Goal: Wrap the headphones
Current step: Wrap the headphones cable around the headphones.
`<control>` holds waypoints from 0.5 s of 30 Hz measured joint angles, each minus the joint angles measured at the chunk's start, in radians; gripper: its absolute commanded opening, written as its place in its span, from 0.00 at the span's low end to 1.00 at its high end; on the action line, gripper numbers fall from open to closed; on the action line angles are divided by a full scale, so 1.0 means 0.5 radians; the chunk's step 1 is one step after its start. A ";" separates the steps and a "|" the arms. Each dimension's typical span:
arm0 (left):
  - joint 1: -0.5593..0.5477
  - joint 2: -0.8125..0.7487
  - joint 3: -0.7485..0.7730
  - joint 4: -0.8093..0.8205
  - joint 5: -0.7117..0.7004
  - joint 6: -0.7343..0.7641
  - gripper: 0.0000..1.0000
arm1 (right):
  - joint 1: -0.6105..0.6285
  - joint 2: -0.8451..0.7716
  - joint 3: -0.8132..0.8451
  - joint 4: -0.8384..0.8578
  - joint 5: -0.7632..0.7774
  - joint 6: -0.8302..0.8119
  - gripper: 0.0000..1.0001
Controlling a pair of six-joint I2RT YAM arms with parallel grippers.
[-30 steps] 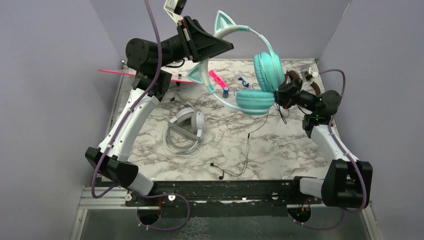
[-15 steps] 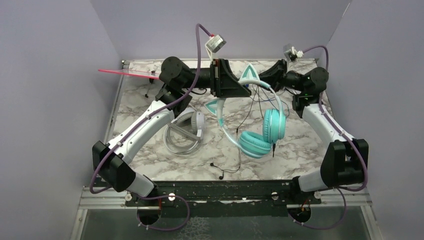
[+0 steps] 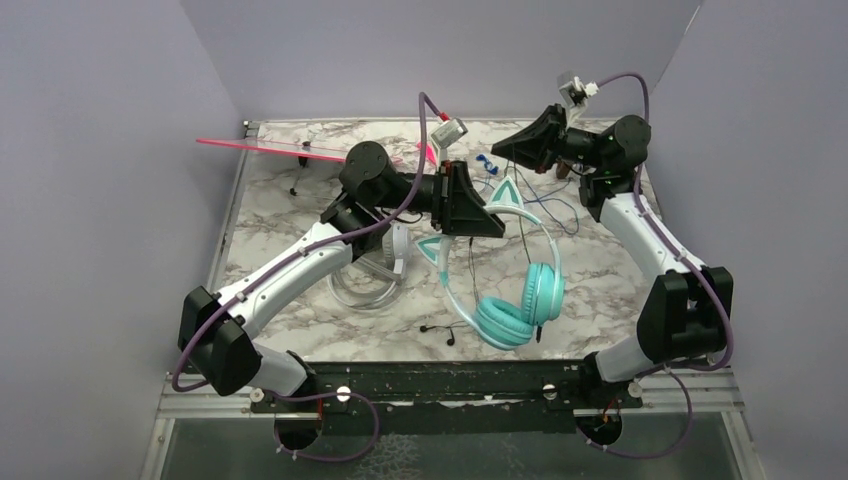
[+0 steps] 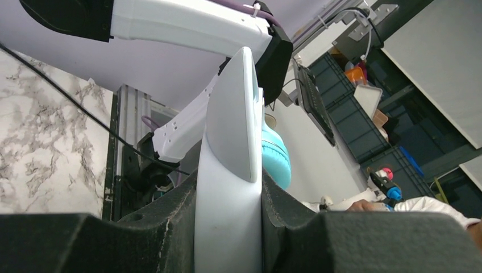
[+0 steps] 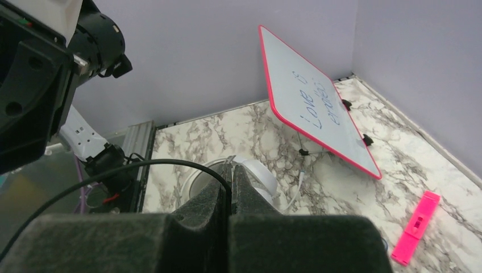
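Top view: left gripper (image 3: 492, 222) is clamped on the teal headphones (image 3: 510, 318) over the desk (image 3: 600, 290) middle, cups dangling toward the near edge; right gripper (image 3: 505, 152) sits by the far right corner. Left wrist: headband (image 4: 230, 170) squeezed tight. Right wrist: gripper closed on the black cord (image 5: 113, 169)

Near the centre of the frame the left gripper (image 3: 496, 226) meets the pale band of the teal headphones (image 3: 541, 293) just beside one cat ear. The two cups hang lower, towards the bottom centre. Thin black cord (image 3: 437, 328) trails from the set, one end lying on the marble bench (image 3: 600, 275). At upper right the right gripper (image 3: 498, 153) points left, its fingers too dark to read, with cord strands running below it. The white-grey headphones (image 3: 372, 282) lie flat, partly under the left arm. A pink-edged board (image 3: 255, 146) sits upper left.
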 measured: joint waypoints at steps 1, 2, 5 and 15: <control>-0.009 0.000 0.000 -0.014 -0.003 0.025 0.00 | 0.009 0.002 0.008 -0.020 0.001 0.005 0.01; -0.020 0.000 0.000 -0.037 -0.009 0.064 0.00 | 0.013 0.005 0.020 -0.045 0.001 0.008 0.01; -0.053 -0.001 0.014 -0.216 -0.063 0.246 0.00 | 0.026 0.018 0.066 -0.097 0.009 0.040 0.01; -0.120 0.000 0.043 -0.789 -0.361 0.799 0.00 | 0.041 0.064 0.277 -0.264 0.069 0.117 0.01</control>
